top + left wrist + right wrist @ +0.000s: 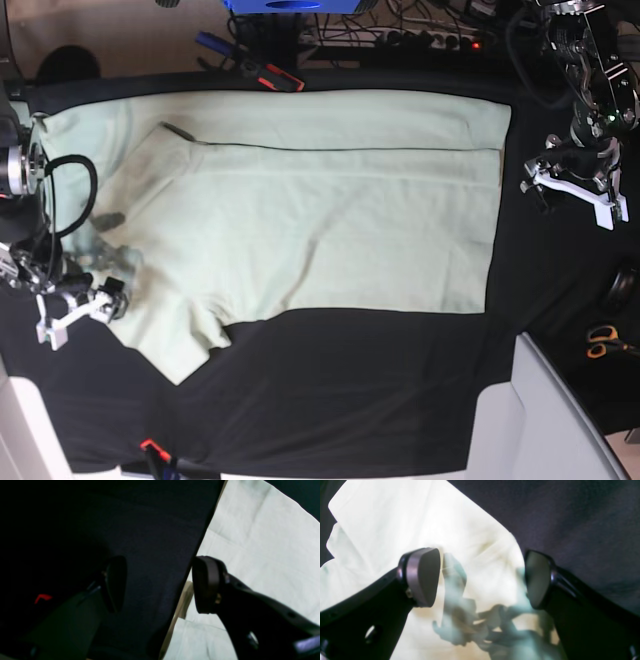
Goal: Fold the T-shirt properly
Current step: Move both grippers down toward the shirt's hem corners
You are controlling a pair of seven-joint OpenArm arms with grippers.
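The pale mint-green T-shirt [320, 220] lies spread sideways on the black table cover [350, 380], its far long edge folded over and one sleeve [185, 345] pointing toward the front left. My right gripper [80, 308] hovers at the shirt's left edge. In the right wrist view it [480, 578] is open, with the shirt [395, 517] under the jaws and nothing held. My left gripper [572, 190] hangs over the black cover just right of the shirt's right edge. In the left wrist view it [160, 585] is open and empty, straddling the edge of the shirt [262, 542].
Orange-handled scissors [605, 340] lie at the right. A white panel [545, 420] fills the front right corner. Cables and a power strip [420, 35] run along the back, beside a red-and-black tool [275, 77]. A small red clip [150, 445] sits at the front edge.
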